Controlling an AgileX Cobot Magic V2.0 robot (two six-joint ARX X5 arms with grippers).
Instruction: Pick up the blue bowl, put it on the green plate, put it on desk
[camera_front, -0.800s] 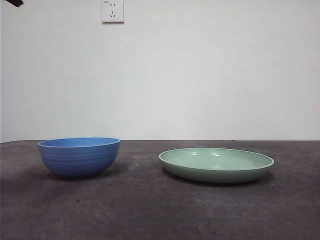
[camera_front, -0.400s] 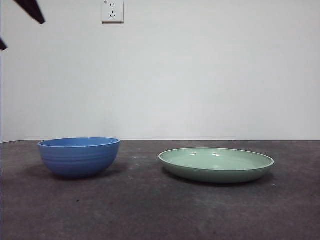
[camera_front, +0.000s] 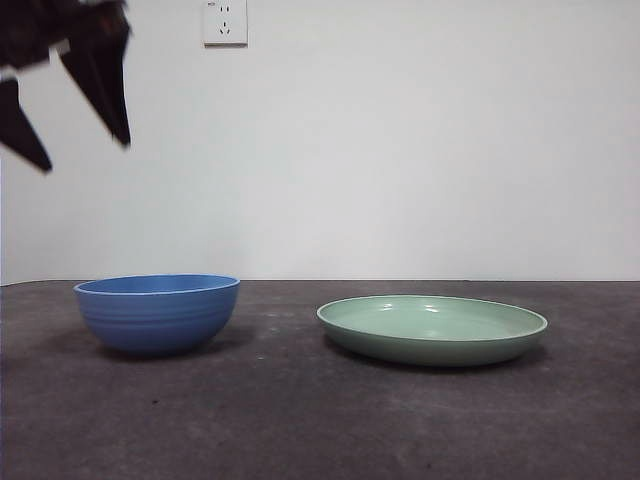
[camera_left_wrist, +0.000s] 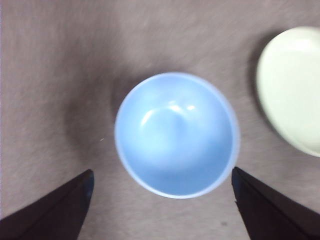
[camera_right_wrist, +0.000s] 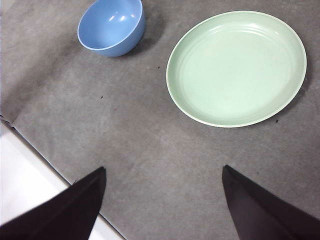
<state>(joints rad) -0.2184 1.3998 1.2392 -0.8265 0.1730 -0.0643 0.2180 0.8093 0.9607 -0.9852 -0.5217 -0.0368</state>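
Left gripper (camera_front: 75, 150) now well inside the front view at upper left, dark and large, where half a second ago only a black tip showed at the corner and edge. Descending toward the blue bowl (camera_front: 158, 313), then, with jaws spread wide apart and empty. High above the bowl for now, nothing touching.

From the left wrist view: blue bowl (camera_left_wrist: 177, 134) centred ahead of the jaws, slightly blurred, open side up, nothing inside. Jaw spread narrower than the bowl's rim. Green plate (camera_left_wrist: 292, 87) off to one side, beyond the outer jaw, well apart from the bowl.

Bowl and plate both unmoved across the last second, each resting upright on the dark grey tabletop (camera_front: 320, 420), the plate (camera_front: 432, 328) bare.

Right gripper (camera_right_wrist: 162, 187) waiting, jaws apart and empty, over open tabletop near its pale edge; bowl and plate both far ahead of those jaws.

Meaning for the task: reach just begun, grasp not yet made, everything else to come. Likely next: further lowering until the jaws bracket the rim or wall. Smooth, rounded wall probably slippery, so a shallow or off-centre pinch could tip or slide the bowl.
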